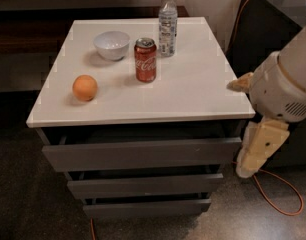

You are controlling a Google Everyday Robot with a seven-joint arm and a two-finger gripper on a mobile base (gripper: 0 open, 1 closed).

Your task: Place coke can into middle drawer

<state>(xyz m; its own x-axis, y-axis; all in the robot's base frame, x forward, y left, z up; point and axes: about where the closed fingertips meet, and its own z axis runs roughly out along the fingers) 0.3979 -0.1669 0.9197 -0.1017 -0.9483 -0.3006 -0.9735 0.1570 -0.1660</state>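
Coke can [145,60] upright mid-worktop [198,96], between bowl [111,44] and water bottle [167,24]. Orange [85,87] front-left. Middle drawer [143,186] possibly slightly ajar. Tool [259,146] well right of the can, off the worktop's front-right corner. Open or closed: open.

The arm [288,84] is running off the right edge (gripper [254,156] hanging beside the cabinet [143,115]); the interior of the middle drawer [143,186] is lying hidden.

A bowl [111,44] and a water bottle [167,23] are standing at the back of the white surface [198,86], an orange [85,87] nearer its front left.
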